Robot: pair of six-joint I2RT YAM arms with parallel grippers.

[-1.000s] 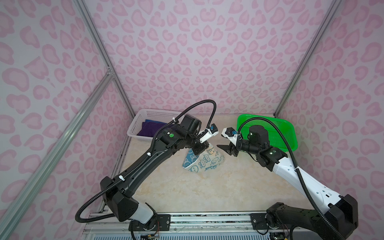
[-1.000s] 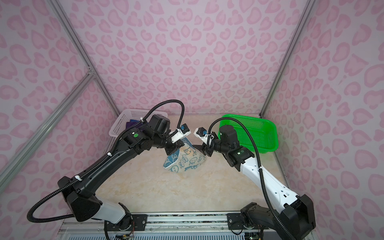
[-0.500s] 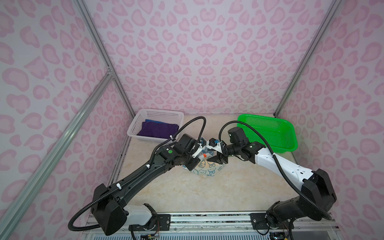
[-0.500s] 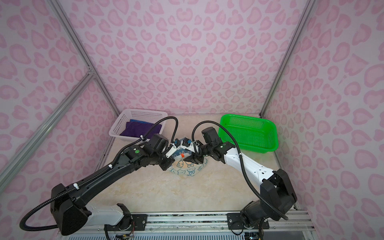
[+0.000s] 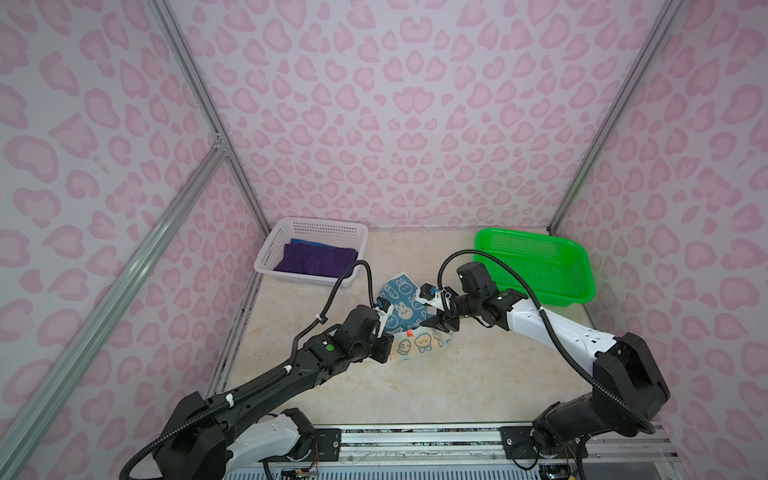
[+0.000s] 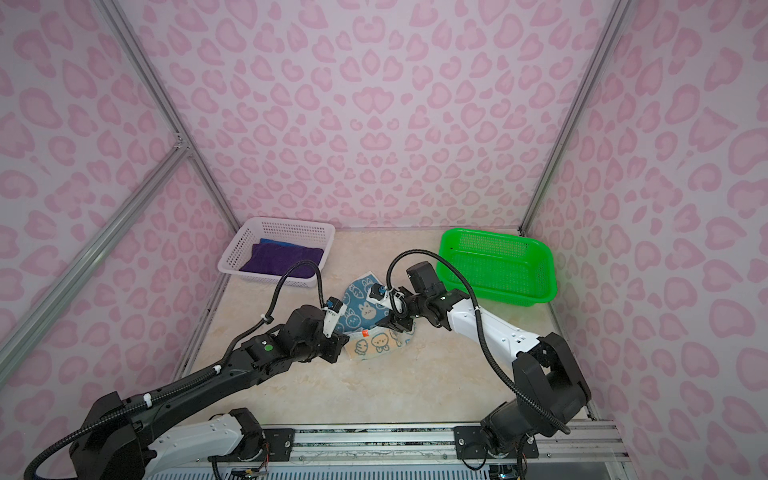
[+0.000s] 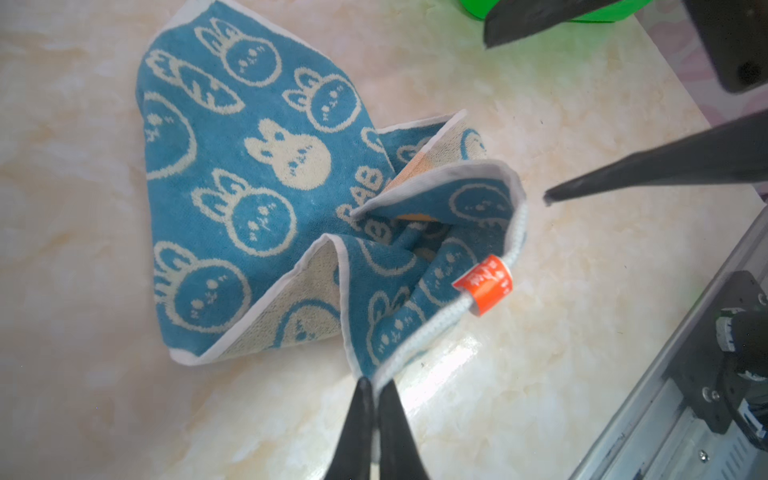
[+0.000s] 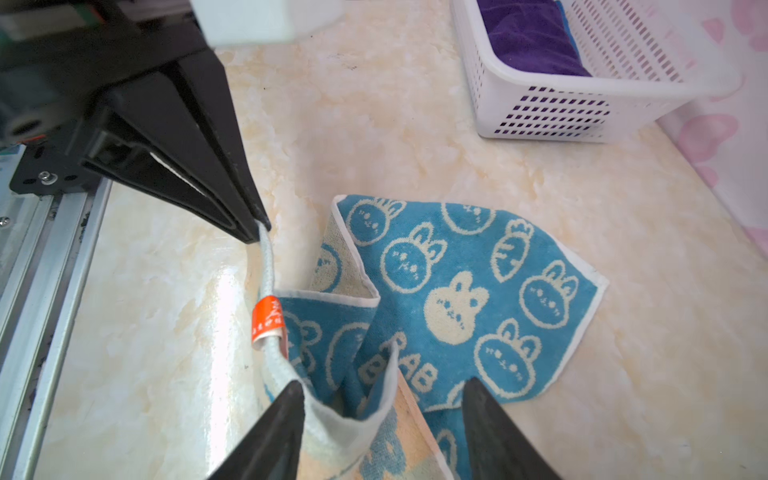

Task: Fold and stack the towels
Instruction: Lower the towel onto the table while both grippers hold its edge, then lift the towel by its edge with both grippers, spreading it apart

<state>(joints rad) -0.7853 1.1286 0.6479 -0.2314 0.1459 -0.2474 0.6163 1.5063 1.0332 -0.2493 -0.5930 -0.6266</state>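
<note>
Beige marbled surface (image 5: pixel 457 374): crumpled teal rabbit-print terry towel (image 5: pixel 401 307), centre. White perforated basket (image 5: pixel 316 226): dark purple towel (image 5: pixel 316 259) largely hides royal blue towel (image 5: pixel 305 241). Left end effector (image 7: pixel 376 388) pinches teal towel's cord; right end effector (image 8: pixel 380 390) spread astride a fold.

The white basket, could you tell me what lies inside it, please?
A folded purple towel lies on a blue towel; only the blue one's far edge shows, the rest is covered.
</note>
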